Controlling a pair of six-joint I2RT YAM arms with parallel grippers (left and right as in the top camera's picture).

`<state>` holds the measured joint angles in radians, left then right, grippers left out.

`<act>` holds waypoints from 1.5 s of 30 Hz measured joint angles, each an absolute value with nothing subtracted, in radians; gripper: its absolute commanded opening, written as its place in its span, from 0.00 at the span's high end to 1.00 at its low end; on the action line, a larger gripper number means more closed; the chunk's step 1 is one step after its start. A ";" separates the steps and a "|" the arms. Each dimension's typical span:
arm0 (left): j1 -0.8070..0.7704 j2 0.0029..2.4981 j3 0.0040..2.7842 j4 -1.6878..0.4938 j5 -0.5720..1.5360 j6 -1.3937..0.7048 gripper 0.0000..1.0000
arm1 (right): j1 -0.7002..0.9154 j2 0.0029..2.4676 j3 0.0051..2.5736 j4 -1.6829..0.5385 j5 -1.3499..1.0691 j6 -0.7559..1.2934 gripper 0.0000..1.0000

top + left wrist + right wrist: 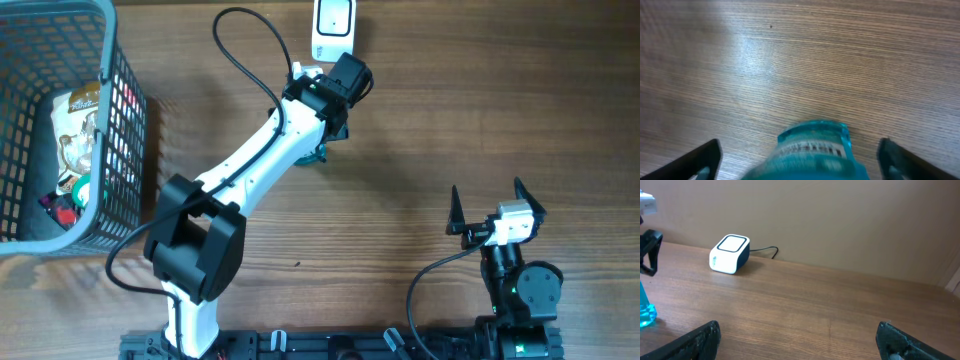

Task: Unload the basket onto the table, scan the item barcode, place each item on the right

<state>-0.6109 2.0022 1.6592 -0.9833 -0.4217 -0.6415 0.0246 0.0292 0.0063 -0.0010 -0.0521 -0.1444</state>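
- Teal, see-through bottle (815, 150) rests on the wooden worktop (450, 110) near the scanner (333, 28), on the side facing the robot; it stands upright.
- White strip of barcode label (810, 148) crosses the bottle's end, seen from the left wrist camera.
- Left gripper (799, 145) hangs over the bottle, closer to the scanner than anything else on the worktop. Its jaws are spread wide, with a dark finger on each side of the bottle and clear of it, so nothing is held.
- Right gripper (487, 195) sits well away from the scanner, off to its right and towards the robot's base, jaws fully apart and empty above bare wood.
- White, dark-sided scanner stands at the far edge of the worktop with a black cable (765, 250) running off behind it.
- Grey mesh basket (125, 120) stands far to the left of the scanner with packaged goods inside it.
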 measured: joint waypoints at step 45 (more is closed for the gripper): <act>0.498 1.691 1.817 -1.121 -0.210 -0.633 0.00 | 0.025 0.029 0.006 -0.001 -0.052 -0.144 0.00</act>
